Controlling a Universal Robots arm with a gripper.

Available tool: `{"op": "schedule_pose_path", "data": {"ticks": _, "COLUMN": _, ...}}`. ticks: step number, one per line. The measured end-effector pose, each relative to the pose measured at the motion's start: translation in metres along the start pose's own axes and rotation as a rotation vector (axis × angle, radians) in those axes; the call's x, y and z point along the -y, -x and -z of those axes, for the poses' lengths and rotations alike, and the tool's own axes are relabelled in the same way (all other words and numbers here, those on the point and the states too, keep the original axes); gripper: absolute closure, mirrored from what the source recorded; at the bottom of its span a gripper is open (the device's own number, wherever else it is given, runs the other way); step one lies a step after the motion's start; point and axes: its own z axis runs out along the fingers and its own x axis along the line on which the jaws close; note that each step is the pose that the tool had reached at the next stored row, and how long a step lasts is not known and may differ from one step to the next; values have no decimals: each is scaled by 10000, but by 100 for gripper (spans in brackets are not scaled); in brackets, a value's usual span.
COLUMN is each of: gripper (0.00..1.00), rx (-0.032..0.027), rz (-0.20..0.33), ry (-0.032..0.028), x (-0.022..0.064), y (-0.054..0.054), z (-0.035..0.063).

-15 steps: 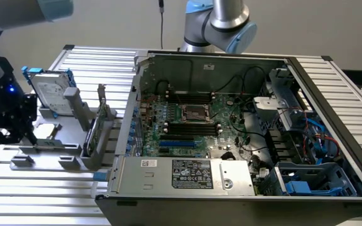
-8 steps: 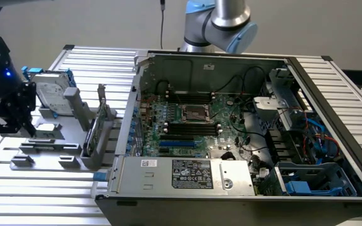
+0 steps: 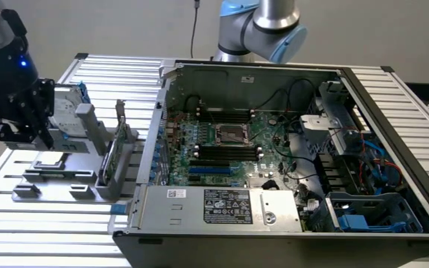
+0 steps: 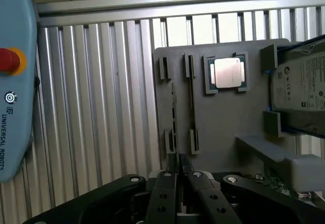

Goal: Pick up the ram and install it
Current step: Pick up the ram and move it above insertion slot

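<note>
My claw (image 4: 177, 172) is pinched together on the ram (image 4: 173, 113). I see the ram edge-on, a thin stick running out from the tips over the grey tray (image 4: 223, 127), just beside a long dark groove (image 4: 192, 107). In that tray a processor (image 4: 226, 73) lies flat in its square recess, and a hard drive (image 4: 304, 89) sits in a cradle at one end. In the exterior view the open computer case (image 3: 166, 100) holds the motherboard (image 3: 265, 132), with black memory slots (image 3: 228, 152) beside the socket (image 3: 229, 134).

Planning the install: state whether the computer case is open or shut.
Open: the computer case has no cover, and its motherboard lies exposed.
</note>
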Motion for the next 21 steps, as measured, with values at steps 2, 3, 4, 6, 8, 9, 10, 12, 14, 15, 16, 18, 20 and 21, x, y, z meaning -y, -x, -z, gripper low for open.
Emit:
{"op": "schedule_pose_path", "data": {"ticks": 2, "gripper": 86, "rx": 12, "rz": 9, "ry": 18, "x": 83, "y": 6, "z": 93}}
{"op": "schedule_pose_path", "data": {"ticks": 3, "gripper": 86, "rx": 19, "rz": 15, "ry": 29, "x": 126, "y": 9, "z": 142}}
{"op": "schedule_pose_path", "data": {"ticks": 4, "gripper": 86, "rx": 25, "rz": 20, "ry": 40, "x": 169, "y": 12, "z": 190}}
{"op": "schedule_pose_path", "data": {"ticks": 6, "gripper": 86, "rx": 41, "rz": 30, "ry": 60, "x": 256, "y": 19, "z": 287}}
{"op": "schedule_pose_path", "data": {"ticks": 8, "gripper": 86, "rx": 53, "rz": 50, "ry": 80, "x": 331, "y": 25, "z": 381}}
{"op": "schedule_pose_path", "data": {"ticks": 9, "gripper": 86, "rx": 58, "rz": 60, "ry": 89, "x": 368, "y": 28, "z": 428}}
{"op": "schedule_pose_path", "data": {"ticks": 10, "gripper": 86, "rx": 63, "rz": 69, "ry": 99, "x": 404, "y": 30, "z": 473}}
{"op": "schedule_pose_path", "data": {"ticks": 12, "gripper": 86, "rx": 68, "rz": 85, "ry": 123, "x": 481, "y": 37, "z": 569}}
{"op": "schedule_pose_path", "data": {"ticks": 14, "gripper": 86, "rx": 72, "rz": 92, "ry": 146, "x": 566, "y": 43, "z": 660}}
{"op": "schedule_pose_path", "data": {"ticks": 15, "gripper": 86, "rx": 75, "rz": 93, "ry": 152, "x": 612, "y": 47, "z": 693}}
{"op": "schedule_pose_path", "data": {"ticks": 16, "gripper": 86, "rx": 75, "rz": 94, "ry": 159, "x": 657, "y": 51, "z": 725}}
{"op": "schedule_pose_path", "data": {"ticks": 18, "gripper": 86, "rx": 75, "rz": 93, "ry": 171, "x": 742, "y": 57, "z": 786}}
{"op": "schedule_pose_path", "data": {"ticks": 20, "gripper": 86, "rx": 79, "rz": 93, "ry": 177, "x": 831, "y": 66, "z": 834}}
{"op": "schedule_pose_path", "data": {"ticks": 21, "gripper": 86, "rx": 78, "rz": 94, "ry": 180, "x": 878, "y": 70, "z": 849}}
